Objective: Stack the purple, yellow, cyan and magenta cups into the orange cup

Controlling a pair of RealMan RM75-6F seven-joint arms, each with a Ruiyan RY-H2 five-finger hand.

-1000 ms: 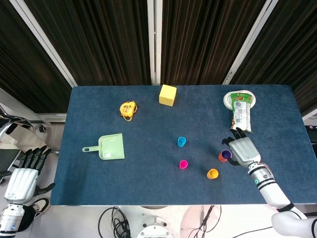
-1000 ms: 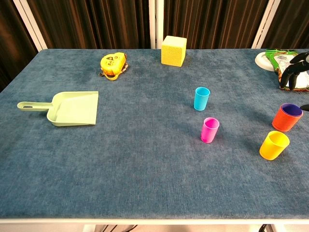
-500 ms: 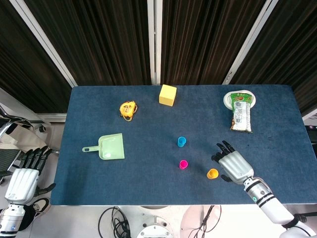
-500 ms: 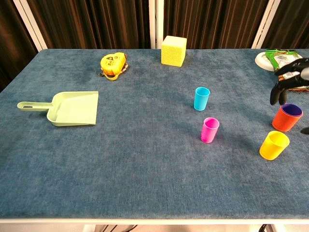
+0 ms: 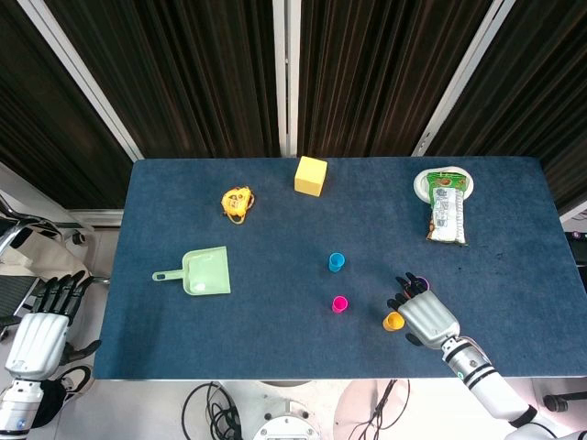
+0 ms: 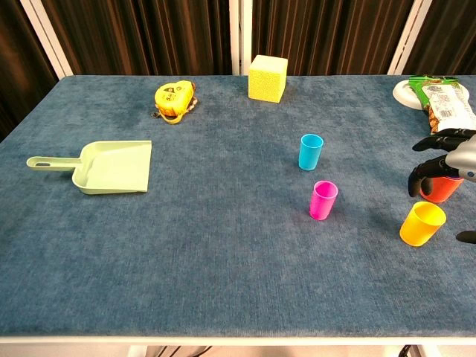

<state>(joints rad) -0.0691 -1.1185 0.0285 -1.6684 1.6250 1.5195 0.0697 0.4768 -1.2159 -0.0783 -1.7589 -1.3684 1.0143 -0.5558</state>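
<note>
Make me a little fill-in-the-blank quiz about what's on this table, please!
1. The cup standing nearest the right hand, just below it in the chest view, is ____.
2. The green dustpan lies on the ____ side of the table in both views.
3. The snack bag lies partly on a white ____.
4. The magenta cup stands upright, just in front of the ____ cup.

Missing words: yellow; left; plate; cyan

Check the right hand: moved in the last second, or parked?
Yes. In the head view the right hand has pulled back from the snack bag toward the table's near edge, now beside the yellow cup; fingers spread, holding nothing.
</note>
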